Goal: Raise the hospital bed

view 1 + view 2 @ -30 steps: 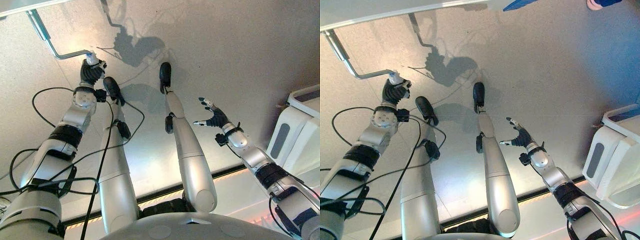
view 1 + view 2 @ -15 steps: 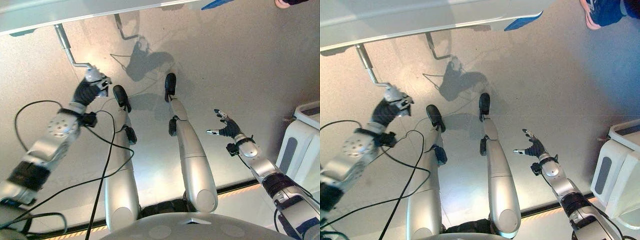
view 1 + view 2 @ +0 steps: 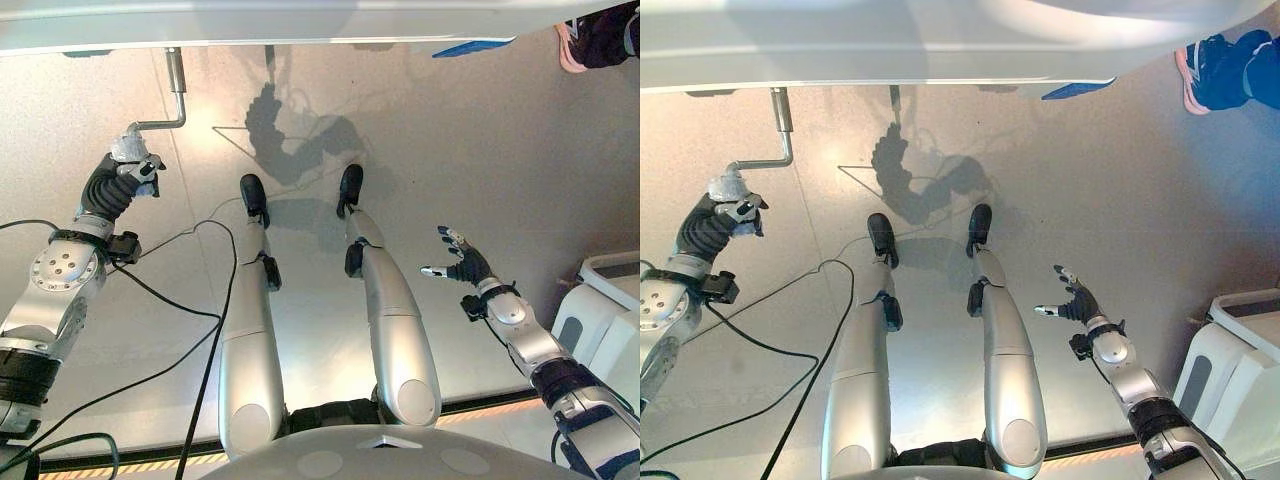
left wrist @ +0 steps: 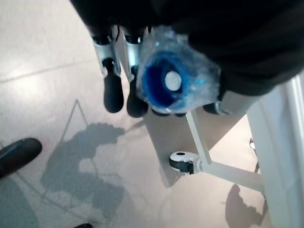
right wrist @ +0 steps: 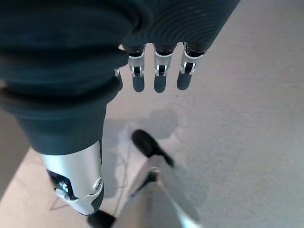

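Left eye view: our left hand [image 3: 112, 178] clamps the crank handle [image 3: 160, 124] below the hospital bed [image 3: 300, 20]; our right hand [image 3: 462, 264] hangs open. Left wrist view: fingers [image 4: 113, 90] wrap the film-covered grip [image 4: 176, 80], probably rigid, slippery, best held there.
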### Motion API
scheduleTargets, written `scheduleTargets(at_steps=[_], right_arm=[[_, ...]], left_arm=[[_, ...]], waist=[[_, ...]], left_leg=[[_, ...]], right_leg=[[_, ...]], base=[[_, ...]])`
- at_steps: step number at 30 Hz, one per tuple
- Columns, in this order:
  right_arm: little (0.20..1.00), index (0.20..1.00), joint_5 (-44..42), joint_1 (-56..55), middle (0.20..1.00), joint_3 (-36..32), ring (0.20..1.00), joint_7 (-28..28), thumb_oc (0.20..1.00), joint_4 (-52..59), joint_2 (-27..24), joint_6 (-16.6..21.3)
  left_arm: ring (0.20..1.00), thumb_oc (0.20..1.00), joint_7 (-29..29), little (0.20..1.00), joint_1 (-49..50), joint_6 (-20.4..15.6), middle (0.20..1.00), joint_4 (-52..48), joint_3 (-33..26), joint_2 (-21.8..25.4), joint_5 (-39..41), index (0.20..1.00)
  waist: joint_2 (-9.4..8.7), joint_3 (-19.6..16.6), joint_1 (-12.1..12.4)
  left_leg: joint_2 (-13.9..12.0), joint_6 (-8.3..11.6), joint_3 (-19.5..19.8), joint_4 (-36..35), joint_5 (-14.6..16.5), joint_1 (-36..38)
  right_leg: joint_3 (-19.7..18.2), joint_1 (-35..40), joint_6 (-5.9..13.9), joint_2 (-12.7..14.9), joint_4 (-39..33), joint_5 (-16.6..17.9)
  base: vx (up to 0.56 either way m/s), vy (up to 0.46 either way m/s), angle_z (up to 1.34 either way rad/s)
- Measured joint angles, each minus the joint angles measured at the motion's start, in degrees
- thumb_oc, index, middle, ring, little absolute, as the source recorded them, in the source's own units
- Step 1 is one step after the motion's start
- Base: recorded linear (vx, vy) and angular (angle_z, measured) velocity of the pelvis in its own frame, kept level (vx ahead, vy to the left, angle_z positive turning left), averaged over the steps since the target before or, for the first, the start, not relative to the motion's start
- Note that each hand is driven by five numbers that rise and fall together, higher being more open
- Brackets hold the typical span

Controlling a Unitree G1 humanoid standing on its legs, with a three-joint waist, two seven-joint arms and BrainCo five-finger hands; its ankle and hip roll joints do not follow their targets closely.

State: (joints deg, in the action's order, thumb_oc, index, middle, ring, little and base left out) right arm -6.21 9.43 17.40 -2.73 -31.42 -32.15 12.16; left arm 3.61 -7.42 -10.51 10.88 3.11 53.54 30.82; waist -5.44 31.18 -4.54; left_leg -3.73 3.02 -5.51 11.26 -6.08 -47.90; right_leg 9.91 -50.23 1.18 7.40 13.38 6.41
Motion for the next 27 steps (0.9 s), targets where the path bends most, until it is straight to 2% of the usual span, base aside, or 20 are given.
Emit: scheduleTargets(at_steps=[2,7,8,9,10,12,14,16,19,27], right_arm=[[1.000,1.000,0.0,0.1,1.000,0.1,1.000,0.3,1.000,-0.3,-0.1,0.0],[1.000,1.000,-0.1,1.2,1.000,0.3,1.000,0.4,1.000,0.1,-0.5,0.0],[1.000,1.000,-0.2,1.8,1.000,0.5,1.000,0.3,1.000,0.3,-0.6,0.0],[1.000,1.000,-0.3,3.1,1.000,1.0,1.000,0.3,1.000,0.6,-0.6,-0.1],[1.000,1.000,-0.7,3.3,1.000,1.1,1.000,0.3,1.000,1.4,-0.7,0.0],[1.000,1.000,-1.5,4.0,1.000,2.5,1.000,0.4,1.000,3.2,-0.5,0.0],[1.000,1.000,-2.4,4.1,1.000,4.1,1.000,0.3,1.000,3.5,-0.3,0.0],[1.000,1.000,-3.4,4.2,1.000,5.2,1.000,0.3,1.000,3.2,-0.4,0.0],[1.000,1.000,-4.1,4.5,1.000,6.6,1.000,0.3,1.000,3.6,0.0,0.0],[1.000,1.000,-4.7,4.6,1.000,8.3,1.000,0.3,1.000,3.9,0.5,0.0]], left_arm=[[0.200,0.200,1.0,0.200,-5.0,-0.5,0.200,6.2,0.9,-2.4,-3.2,0.200],[0.200,0.200,4.8,0.200,-16.3,-0.2,0.200,21.2,4.0,-4.9,-5.6,0.200],[0.200,0.200,5.9,0.200,-20.5,-0.1,0.200,26.7,5.4,-5.5,-5.8,0.200],[0.200,0.200,6.6,0.200,-26.8,1.4,0.200,34.4,7.9,-5.9,-6.6,0.200],[0.200,0.200,7.0,0.200,-28.3,1.7,0.200,36.2,8.3,-6.1,-6.6,0.200],[0.200,0.200,7.8,0.200,-31.8,2.4,0.200,41.5,9.7,-5.9,-7.0,0.200],[0.200,0.200,8.7,0.200,-33.1,2.5,0.200,42.4,9.3,-6.6,-7.1,0.200],[0.200,0.200,8.9,0.200,-37.0,2.5,0.200,46.5,11.5,-8.1,-7.3,0.200],[0.200,0.200,8.8,0.200,-38.8,2.4,0.200,46.4,13.8,-8.6,-7.6,0.200],[0.200,0.200,9.9,0.200,-39.0,2.3,0.200,45.0,14.2,-10.0,-9.9,0.200]], waist=[[0.47,-0.2,1.1],[0.47,-0.3,0.5],[0.25,-0.4,0.0],[0.12,-0.4,-2.1],[-0.01,-0.4,-2.6],[-1.50,-0.3,-3.9],[-2.70,-0.5,-5.8],[-2.87,-0.6,-6.1],[-2.89,-0.6,-7.6],[-3.07,-0.7,-7.4]], left_leg=[[-0.2,0.20,0.0,0.1,0.1,-0.5],[-0.8,0.46,0.3,1.7,0.4,-3.7],[-0.9,0.30,0.4,2.6,0.7,-5.0],[-1.3,0.24,0.9,4.3,1.2,-7.0],[-1.3,0.16,0.9,5.0,1.4,-7.8],[-2.1,-0.15,1.0,8.4,2.8,-11.0],[-2.3,-0.24,0.9,9.9,3.5,-12.8],[-2.9,-0.71,0.9,12.3,4.9,-15.0],[-2.9,-1.29,0.5,13.9,5.5,-17.4],[-2.8,-2.31,-1.0,17.0,7.5,-19.1]], right_leg=[[0.0,0.0,0.03,-0.4,-0.8,0.0],[0.1,-0.8,-0.20,-1.5,-4.2,2.3],[0.1,-1.1,-0.07,-1.7,-5.0,2.9],[0.1,-1.4,0.00,-2.3,-6.1,3.7],[0.1,-1.6,-0.02,-2.5,-6.5,4.1],[0.0,-2.7,0.15,-3.1,-7.8,5.2],[-0.1,-3.6,0.07,-3.4,-8.3,5.7],[-0.3,-4.5,0.61,-3.6,-9.0,6.2],[-1.0,-6.1,0.93,-3.6,-9.5,7.0],[-3.3,-7.4,1.89,-3.1,-9.7,7.8]], base=[[0.01,0.113,-0.02],[0.02,0.080,-0.03],[0.04,0.045,0.00],[0.04,0.045,0.00],[0.04,0.052,-0.05],[0.03,0.049,-0.13],[0.06,0.105,-0.11],[0.03,0.044,-0.12],[0.02,0.036,-0.07],[0.01,0.007,-0.09]])
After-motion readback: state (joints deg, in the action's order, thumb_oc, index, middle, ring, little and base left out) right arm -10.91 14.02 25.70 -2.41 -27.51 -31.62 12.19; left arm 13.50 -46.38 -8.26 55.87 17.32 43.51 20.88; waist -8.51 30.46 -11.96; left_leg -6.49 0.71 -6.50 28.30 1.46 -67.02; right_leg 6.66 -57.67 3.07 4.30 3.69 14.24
